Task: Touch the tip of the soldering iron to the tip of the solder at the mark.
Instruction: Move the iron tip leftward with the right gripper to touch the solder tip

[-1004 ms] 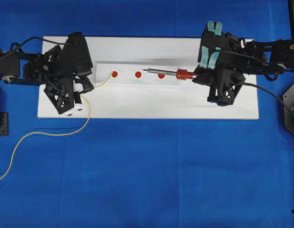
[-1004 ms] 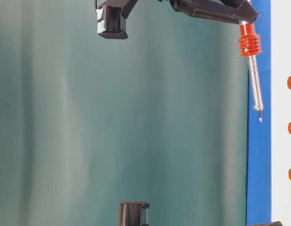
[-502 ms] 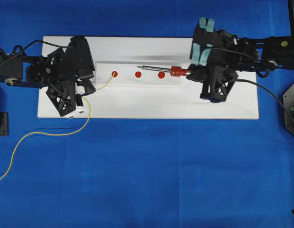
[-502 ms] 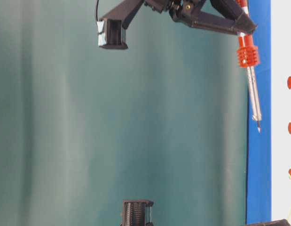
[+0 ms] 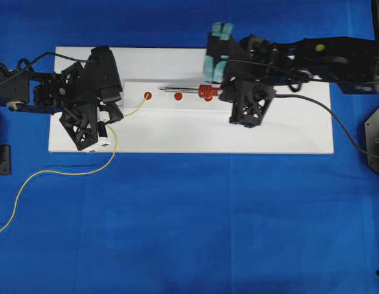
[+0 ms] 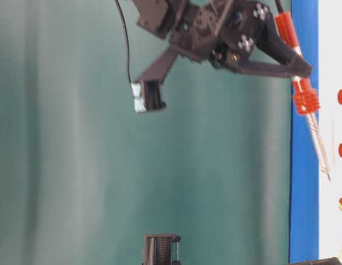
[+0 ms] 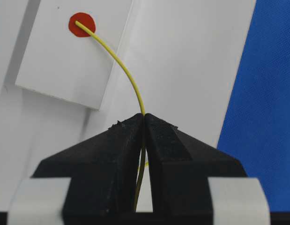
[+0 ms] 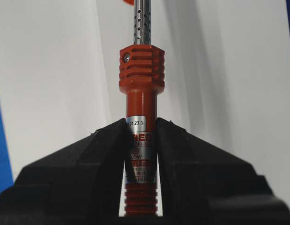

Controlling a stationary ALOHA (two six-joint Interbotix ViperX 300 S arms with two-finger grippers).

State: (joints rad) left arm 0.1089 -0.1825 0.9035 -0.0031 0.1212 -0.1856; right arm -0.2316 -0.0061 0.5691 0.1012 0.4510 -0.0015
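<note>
The solder [image 5: 67, 173] is a thin yellow wire. My left gripper [image 5: 119, 113] is shut on it, and its free end rests on the leftmost red mark [image 5: 147, 95]. The left wrist view shows the wire [image 7: 123, 70] curving from my left gripper [image 7: 144, 115] to that mark [image 7: 81, 24]. My right gripper [image 5: 221, 92] is shut on the red soldering iron [image 5: 206, 92], also seen in the right wrist view [image 8: 141, 79]. Its shaft points left above the marks, with its tip a short way right of the leftmost mark. In the table-level view the iron [image 6: 311, 121] tilts down toward the board.
The white board [image 5: 287, 135] lies on the blue cloth and carries a raised white strip [image 5: 177, 105] with three red marks; the middle mark [image 5: 178, 96] is under the shaft. The iron's black cord [image 5: 336, 119] trails right. Loose solder runs off to the lower left.
My right arm has moved left with the soldering iron, bringing its tip past the middle mark toward the leftmost one. My left gripper and the solder have barely moved.
</note>
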